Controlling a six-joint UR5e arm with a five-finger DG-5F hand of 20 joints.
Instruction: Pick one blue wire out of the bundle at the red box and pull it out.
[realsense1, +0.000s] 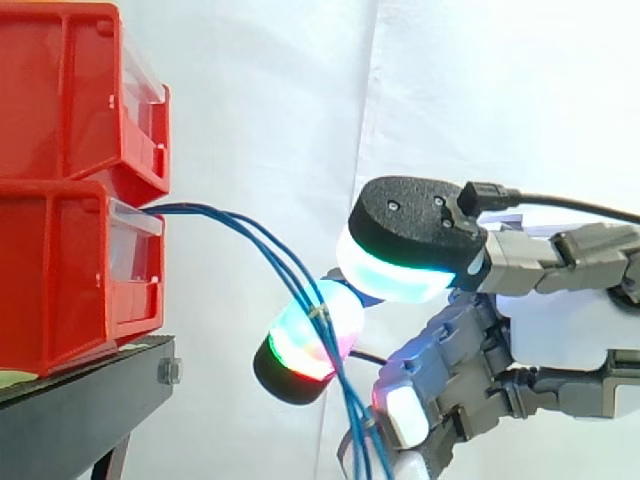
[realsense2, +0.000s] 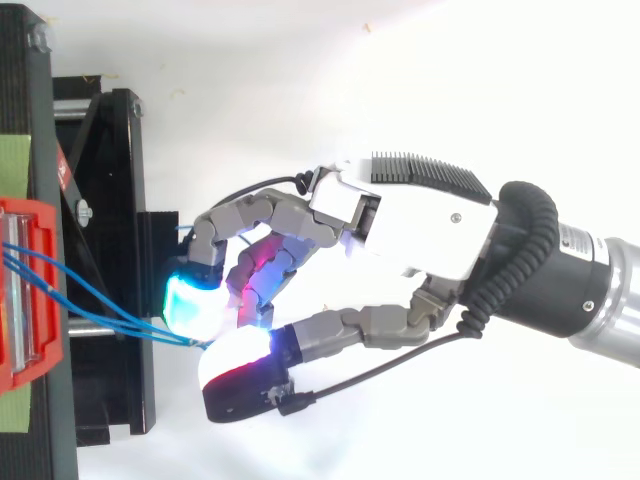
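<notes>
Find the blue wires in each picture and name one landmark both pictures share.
Side view: blue wires leave the lower red bin at left, curving down past the hand to the bottom edge.
Top view: blue wires run from the red bin at left, rightward to the hand.
Shared landmark: the red bin.

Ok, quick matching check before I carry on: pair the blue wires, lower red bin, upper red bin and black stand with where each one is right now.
Things:
1. blue wires
2. lower red bin
3. upper red bin
4. black stand

Places:
A. underneath both bins
B. stacked on the other bin
C. wires come out of its front
D. arcing down and right, passing in front of the lower pad of the hand

Pairs: 1-D, 2-C, 3-B, 4-A
</notes>
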